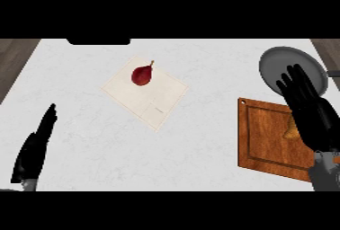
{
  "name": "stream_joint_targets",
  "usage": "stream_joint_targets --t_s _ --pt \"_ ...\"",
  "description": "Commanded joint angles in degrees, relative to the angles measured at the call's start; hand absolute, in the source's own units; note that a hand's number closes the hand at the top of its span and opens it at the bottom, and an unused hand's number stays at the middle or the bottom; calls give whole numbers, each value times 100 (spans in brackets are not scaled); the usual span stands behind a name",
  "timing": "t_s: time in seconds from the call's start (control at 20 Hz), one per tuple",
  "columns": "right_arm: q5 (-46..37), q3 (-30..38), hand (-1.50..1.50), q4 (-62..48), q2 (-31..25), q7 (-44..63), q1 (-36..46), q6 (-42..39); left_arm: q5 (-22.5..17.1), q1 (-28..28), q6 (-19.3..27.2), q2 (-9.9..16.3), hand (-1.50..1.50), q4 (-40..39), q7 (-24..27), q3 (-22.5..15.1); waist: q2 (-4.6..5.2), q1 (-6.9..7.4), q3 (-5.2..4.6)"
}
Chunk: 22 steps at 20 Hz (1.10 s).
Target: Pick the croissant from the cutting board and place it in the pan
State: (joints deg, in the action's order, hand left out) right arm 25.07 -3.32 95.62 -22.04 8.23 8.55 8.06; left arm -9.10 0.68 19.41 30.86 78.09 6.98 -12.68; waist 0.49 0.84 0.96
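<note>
Right hand (pixel 310 112) hovers, fingers straight and spread, over the cutting board (pixel 266 139) at the surface's right edge. The croissant (pixel 291 129) peeks out beneath its palm; the pan (pixel 279 65) lies just beyond. Left hand (pixel 36 148) rests open, far off.

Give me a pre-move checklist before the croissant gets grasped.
1. Croissant on the cutting board: ok, though mostly hidden under the right hand.
2. Right hand open over it: ok, fingers straight.
3. Croissant already gripped: not ok.
4. Pan holds nothing: ok where visible; the fingers cover part.
5. Left hand out of the way: ok, resting at the lower left.
6. Red pear on its cloth, away from the path: ok.
</note>
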Motion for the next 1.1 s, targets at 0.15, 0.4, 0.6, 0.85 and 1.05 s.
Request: stream_joint_targets --t_s 0.15,0.4,0.6,0.85,1.05 --pt "-592 1062 -150 -1509 -1129 785 -107 775 -120 -442 -464 -105 0 458 -207 -255 37 -195 -94" --pt "-2795 298 150 -2592 -2672 1249 -988 1211 -229 -685 -746 -268 0 671 -283 -503 246 -153 -157" --pt "-3366 493 -150 -3024 -1728 1375 -657 3162 -426 -868 -1018 -245 0 1052 -971 -654 -19 -3 -89" --pt "-3858 -292 -150 -3436 -1599 2635 -21 2354 -396 -1212 -1113 -252 0 1163 -1543 -503 -36 2 -98" --pt "-4226 -821 -150 -3180 -2289 3857 174 1184 -384 -1236 -1059 -426 0 1009 -1447 -501 -34 -5 -114"
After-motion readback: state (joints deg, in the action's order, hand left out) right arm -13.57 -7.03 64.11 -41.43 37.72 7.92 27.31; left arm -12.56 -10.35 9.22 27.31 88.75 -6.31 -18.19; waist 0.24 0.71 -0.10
